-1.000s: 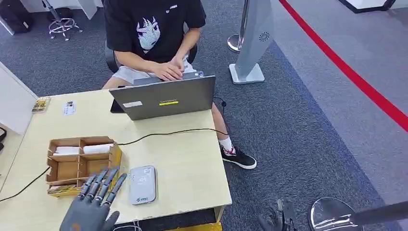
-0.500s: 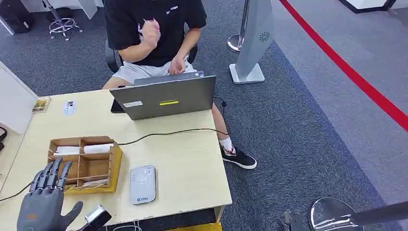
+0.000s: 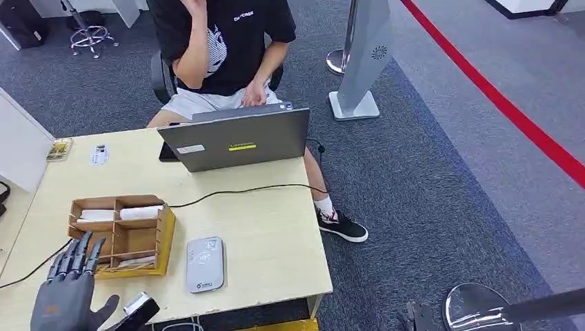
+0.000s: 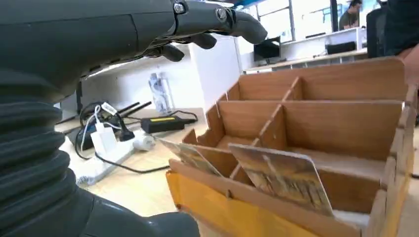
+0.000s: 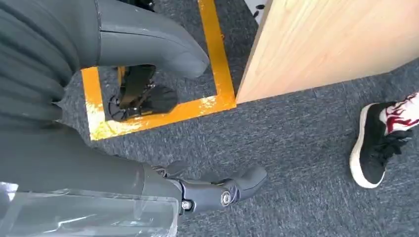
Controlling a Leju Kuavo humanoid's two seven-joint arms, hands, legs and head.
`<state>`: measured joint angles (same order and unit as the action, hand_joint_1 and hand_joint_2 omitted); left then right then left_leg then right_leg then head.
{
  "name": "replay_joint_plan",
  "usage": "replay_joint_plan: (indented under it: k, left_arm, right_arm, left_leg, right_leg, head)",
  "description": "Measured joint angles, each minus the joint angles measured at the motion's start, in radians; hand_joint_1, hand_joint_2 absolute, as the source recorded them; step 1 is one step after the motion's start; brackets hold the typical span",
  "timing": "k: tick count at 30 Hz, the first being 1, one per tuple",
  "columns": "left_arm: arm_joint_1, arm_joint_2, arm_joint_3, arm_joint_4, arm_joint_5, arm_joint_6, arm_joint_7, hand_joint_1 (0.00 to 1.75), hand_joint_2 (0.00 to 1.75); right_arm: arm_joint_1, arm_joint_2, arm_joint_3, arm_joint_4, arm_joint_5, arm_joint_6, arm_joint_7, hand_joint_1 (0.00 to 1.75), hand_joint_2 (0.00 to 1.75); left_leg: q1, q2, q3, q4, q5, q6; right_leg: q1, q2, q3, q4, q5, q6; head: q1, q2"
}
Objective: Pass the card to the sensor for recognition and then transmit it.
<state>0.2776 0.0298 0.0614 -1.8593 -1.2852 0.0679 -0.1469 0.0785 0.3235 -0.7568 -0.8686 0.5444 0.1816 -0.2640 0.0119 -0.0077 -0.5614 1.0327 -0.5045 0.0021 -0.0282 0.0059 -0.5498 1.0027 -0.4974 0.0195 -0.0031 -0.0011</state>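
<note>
A wooden card box (image 3: pixel 166 229) stands on the table's near left, with picture cards (image 4: pixel 284 177) leaning upright in its front slot. The grey card sensor (image 3: pixel 205 264) lies flat just right of the box. My left hand (image 3: pixel 65 293) hovers at the box's near left corner with its fingers spread, and it holds nothing. In the left wrist view its fingers (image 4: pixel 212 19) reach out above the box (image 4: pixel 346 79) without touching the cards. My right hand (image 5: pixel 99 163) hangs beside the table over the carpet, empty, with thumb and fingers apart.
A person sits behind an open laptop (image 3: pixel 234 141) at the table's far edge, one hand raised. A black cable (image 3: pixel 241 191) crosses the tabletop from the box. White slips (image 3: pixel 96 215) fill the box's back compartments. A white partition (image 3: pixel 17 148) borders the left. A shoe (image 5: pixel 380 143) rests near the table leg.
My left hand has swung from over the box's front right to its left side, then drawn slightly back toward me. The person has lifted a hand from the laptop toward the head.
</note>
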Motion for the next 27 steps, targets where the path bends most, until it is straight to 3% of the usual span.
replay_joint_plan:
  k: [27]
  left_arm:
    - [-0.079,0.031,-0.012,0.135,-0.052,-0.003,0.013,0.00,1.75]
  right_arm:
    - [-0.001,0.000,0.001,0.005,0.037,0.007,-0.016,0.00,1.75]
  left_leg:
    - [0.000,0.000,0.000,0.000,0.000,0.000]
  right_leg:
    - [0.000,0.000,0.000,0.000,0.000,0.000]
  head:
    - [0.000,0.000]
